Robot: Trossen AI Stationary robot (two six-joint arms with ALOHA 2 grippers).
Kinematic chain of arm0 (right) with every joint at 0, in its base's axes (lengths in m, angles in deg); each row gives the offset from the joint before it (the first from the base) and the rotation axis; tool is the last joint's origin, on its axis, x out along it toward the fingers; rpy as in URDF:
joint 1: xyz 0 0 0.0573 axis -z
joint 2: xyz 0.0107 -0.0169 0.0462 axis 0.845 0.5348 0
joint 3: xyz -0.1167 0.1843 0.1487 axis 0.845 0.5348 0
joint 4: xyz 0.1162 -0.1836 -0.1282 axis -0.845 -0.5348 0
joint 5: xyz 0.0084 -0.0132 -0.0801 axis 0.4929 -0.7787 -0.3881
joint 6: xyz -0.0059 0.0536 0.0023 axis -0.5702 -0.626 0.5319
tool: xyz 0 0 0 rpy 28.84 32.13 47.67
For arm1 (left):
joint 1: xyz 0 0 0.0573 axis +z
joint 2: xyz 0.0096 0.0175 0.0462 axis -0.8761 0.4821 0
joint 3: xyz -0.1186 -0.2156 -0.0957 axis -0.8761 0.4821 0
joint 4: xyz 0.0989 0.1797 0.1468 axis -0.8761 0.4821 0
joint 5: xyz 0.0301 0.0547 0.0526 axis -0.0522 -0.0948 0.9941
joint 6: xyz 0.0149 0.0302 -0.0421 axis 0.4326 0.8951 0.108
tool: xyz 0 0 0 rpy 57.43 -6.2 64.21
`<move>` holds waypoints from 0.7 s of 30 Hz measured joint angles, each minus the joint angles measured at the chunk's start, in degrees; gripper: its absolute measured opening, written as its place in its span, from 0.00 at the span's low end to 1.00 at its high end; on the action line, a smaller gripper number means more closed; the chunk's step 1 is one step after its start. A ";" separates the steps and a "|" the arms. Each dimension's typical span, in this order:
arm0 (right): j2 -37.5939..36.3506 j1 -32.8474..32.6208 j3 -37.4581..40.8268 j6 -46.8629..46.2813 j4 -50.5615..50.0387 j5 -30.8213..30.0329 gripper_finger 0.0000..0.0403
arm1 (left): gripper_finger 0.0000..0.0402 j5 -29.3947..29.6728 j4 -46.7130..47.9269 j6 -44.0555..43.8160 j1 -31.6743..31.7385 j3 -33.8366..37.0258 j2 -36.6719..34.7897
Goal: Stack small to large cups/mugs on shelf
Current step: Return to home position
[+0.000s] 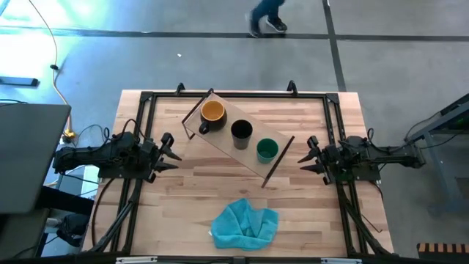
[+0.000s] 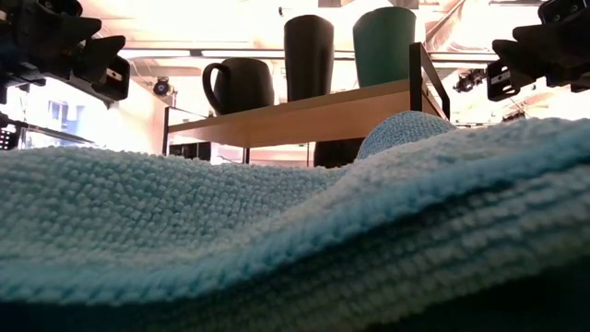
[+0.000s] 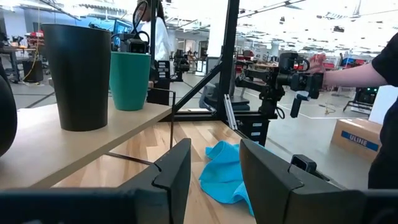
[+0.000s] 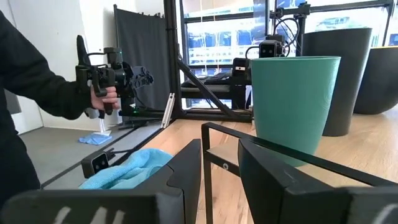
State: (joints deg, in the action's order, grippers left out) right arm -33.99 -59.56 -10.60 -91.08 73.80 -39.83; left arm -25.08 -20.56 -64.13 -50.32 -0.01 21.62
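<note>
Three cups are lined up on the shelf (image 1: 227, 147), which is set slantwise on the table (image 1: 183, 198): the yellow mug (image 1: 212, 112), the black cup (image 1: 242, 131) and the green cup (image 1: 267, 150). The left gripper (image 1: 173, 149) is held near the mug end and the right gripper (image 1: 306, 154) near the green-cup end. Both are spread apart and nothing is touched. A blue cloth (image 1: 245, 222) is seen well apart from the shelf.

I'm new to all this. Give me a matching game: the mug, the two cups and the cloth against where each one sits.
1 mug
2 black cup
3 green cup
4 cloth

A middle of the shelf
B on the table, off the shelf
C shelf end nearer the right gripper
D shelf end nearer the left gripper

Pairs: 1-D, 2-A, 3-C, 4-B
</note>
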 joint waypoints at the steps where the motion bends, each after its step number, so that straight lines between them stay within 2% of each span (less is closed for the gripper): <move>1: 0.00 0.00 0.00 0.01 0.00 0.00 0.25 | 0.31 0.00 -0.02 0.00 0.00 0.00 0.00; 21: 0.00 0.00 0.00 0.05 -0.02 0.00 0.25 | 0.31 0.04 1.20 -0.11 0.00 0.00 0.00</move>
State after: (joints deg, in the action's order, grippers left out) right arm -33.99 -59.56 -10.60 -91.03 73.79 -39.83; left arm -25.03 -19.36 -64.24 -50.32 -0.01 21.62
